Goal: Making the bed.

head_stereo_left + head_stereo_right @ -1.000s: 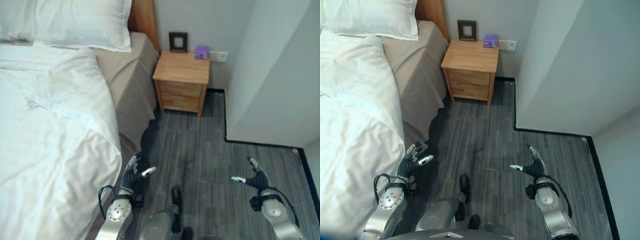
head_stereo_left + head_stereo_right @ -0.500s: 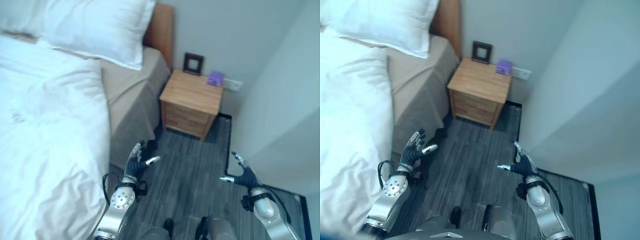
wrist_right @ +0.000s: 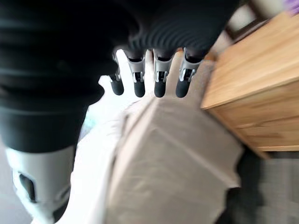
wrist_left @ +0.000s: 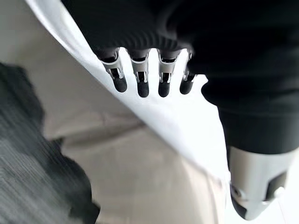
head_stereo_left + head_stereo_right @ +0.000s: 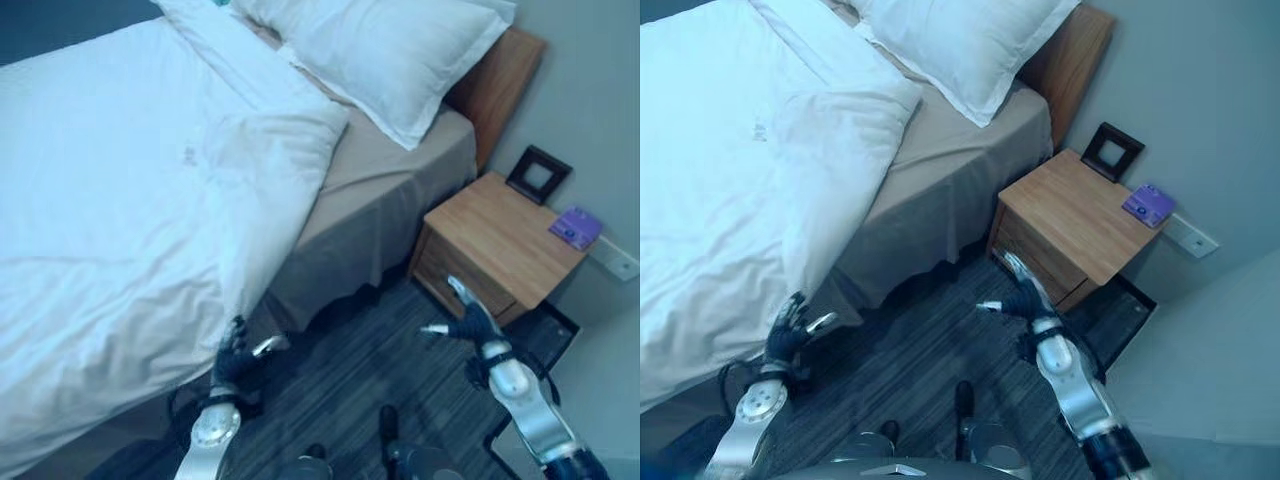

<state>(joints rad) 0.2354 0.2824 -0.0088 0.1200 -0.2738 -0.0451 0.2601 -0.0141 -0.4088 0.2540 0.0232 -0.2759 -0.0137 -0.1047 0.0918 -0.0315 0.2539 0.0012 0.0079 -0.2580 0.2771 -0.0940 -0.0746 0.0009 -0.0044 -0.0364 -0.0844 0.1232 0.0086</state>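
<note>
A bed with a beige sheet (image 5: pixel 380 190) carries a white duvet (image 5: pixel 130 210) spread over most of it, its near edge hanging down the side. Two white pillows (image 5: pixel 390 45) lie at the wooden headboard (image 5: pixel 505 85). My left hand (image 5: pixel 238 355) hovers low over the dark floor, just below the duvet's hanging edge (image 4: pixel 154 123), fingers (image 4: pixel 142 84) straight and holding nothing. My right hand (image 5: pixel 465 322) is raised in front of the nightstand, fingers (image 3: pixel 159 84) spread and empty, apart from the bed.
A wooden nightstand (image 5: pixel 500 250) with a drawer stands beside the bed, bearing a dark picture frame (image 5: pixel 538 175) and a small purple box (image 5: pixel 576 226). A wall socket (image 5: pixel 612 262) sits behind it. Grey plank floor (image 5: pixel 350 400) lies between bed and nightstand.
The camera has swung left toward the bed, so the duvet and pillows take up more of the view. Both hands stay open and empty; the right one now shows before the nightstand.
</note>
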